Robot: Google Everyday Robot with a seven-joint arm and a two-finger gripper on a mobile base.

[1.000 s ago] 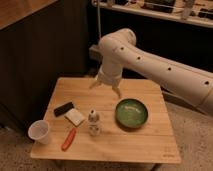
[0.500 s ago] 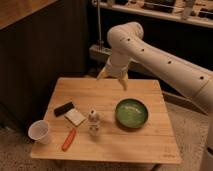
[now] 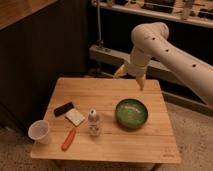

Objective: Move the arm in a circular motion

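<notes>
The arm (image 3: pixel 165 50) is cream-white, made of thick rounded tube segments with small dark screw holes. It enters from the right edge, bends at a bulbous joint (image 3: pixel 150 34) at the top and points down. Its gripper (image 3: pixel 130 80) hangs above the far right part of the wooden table (image 3: pixel 115 150), just behind a green bowl (image 3: pixel 131 113). The two fingers are spread apart with nothing between them.
On the table stand a small clear bottle (image 3: pixel 93 122), a white cup (image 3: pixel 39 132), an orange-red tool (image 3: pixel 69 139), a black block (image 3: pixel 63 108) and a pale sponge (image 3: pixel 75 117). A low metal shelf (image 3: pixel 110 54) runs behind the table. A dark wall stands at left.
The arm has swung to the right and toward the table's far edge. The gripper went from above the table's middle back to above its far right part. The objects have not moved.
</notes>
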